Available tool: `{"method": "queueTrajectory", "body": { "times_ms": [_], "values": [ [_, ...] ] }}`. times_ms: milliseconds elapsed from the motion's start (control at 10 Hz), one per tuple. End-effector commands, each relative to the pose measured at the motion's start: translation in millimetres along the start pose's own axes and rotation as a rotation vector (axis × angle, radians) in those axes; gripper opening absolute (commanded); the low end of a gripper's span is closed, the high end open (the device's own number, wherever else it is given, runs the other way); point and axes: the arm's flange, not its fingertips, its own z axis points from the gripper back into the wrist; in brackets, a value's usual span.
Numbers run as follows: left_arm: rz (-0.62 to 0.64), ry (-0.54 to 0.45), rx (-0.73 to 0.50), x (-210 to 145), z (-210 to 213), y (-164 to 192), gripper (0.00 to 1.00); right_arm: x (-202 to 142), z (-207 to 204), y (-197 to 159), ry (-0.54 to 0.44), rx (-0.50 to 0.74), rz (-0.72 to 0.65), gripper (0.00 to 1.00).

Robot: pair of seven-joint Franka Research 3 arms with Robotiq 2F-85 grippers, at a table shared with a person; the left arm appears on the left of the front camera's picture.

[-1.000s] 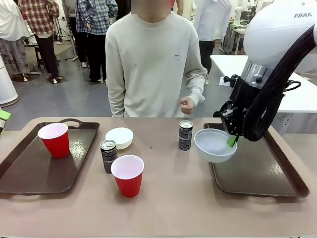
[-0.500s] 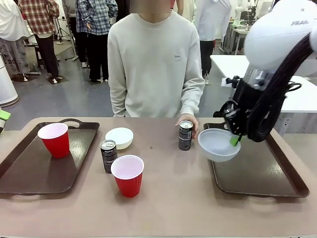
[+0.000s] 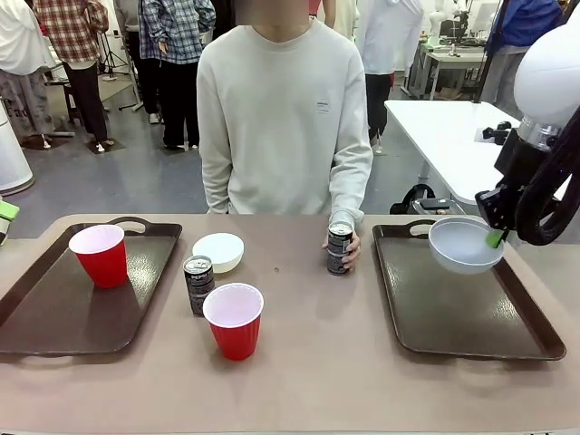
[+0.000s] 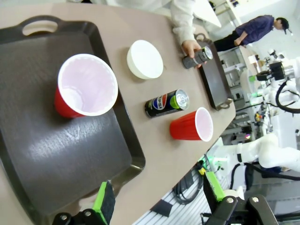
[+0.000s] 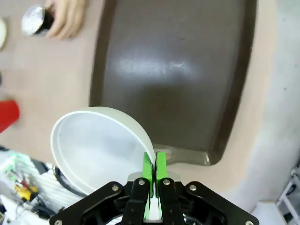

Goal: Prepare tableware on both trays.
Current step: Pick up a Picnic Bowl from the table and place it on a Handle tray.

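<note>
Front view: clamps held bowl (image 3: 462,246) by its rim in right gripper (image 3: 495,238) at 3 o'clock, above right tray (image 3: 471,322). Shows person's hand (image 3: 352,246) around a can (image 3: 338,249) at centre, and left tray (image 3: 54,313) at 9 o'clock carrying one red cup (image 3: 100,256).

Left wrist view: spreads left gripper (image 4: 159,194) fingers wide at 6 o'clock, holding nothing, near left tray's edge.

Right wrist view: pinches green pads (image 5: 147,167) narrowly on bowl rim at 6 o'clock.
</note>
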Motion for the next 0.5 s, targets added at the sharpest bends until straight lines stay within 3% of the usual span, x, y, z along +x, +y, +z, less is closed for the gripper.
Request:
{"method": "queueTrajectory", "body": {
  "times_ms": [0,100,200,400],
  "values": [
    [-0.011,-0.009,-0.020,1,1,0,1.00,18,-23,-3,-0.024,-0.046,-0.061,0.04],
    [-0.011,-0.009,-0.020,1,1,0,1.00,22,-29,0,-0.047,-0.040,-0.119,0.04],
    [-0.011,-0.009,-0.020,1,1,0,1.00,9,-11,-7,-0.005,-0.010,-0.025,0.04],
    [-0.011,-0.009,-0.020,1,1,0,1.00,9,-11,-7,-0.005,-0.010,-0.025,0.04]
  ]
}}
